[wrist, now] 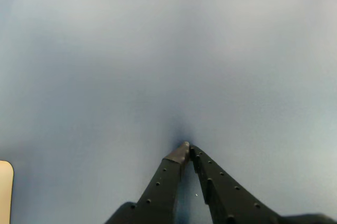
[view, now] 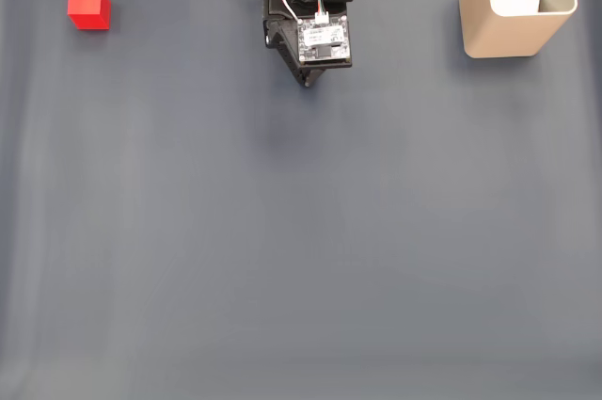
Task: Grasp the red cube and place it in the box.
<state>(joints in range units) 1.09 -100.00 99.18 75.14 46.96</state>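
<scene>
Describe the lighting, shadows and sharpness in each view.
Fixed view: even, soft light on the grey mat; the red cube and the box are sharp, with faint shadows only. Wrist view: the mat looks hazy and featureless, brighter toward the top, with a small dark shadow at the tip of the shut gripper.

1. A small white circuit board (view: 324, 40) mounted on the black arm carries rows of dark print in the fixed view, too small and blurred to read.
2. The red cube (view: 89, 7), the beige box (view: 515, 7) and the grey desk (view: 301, 249) bear no legible writing, label or number.
3. The wrist view offers no readable text on the black tool (wrist: 187, 147).
</scene>
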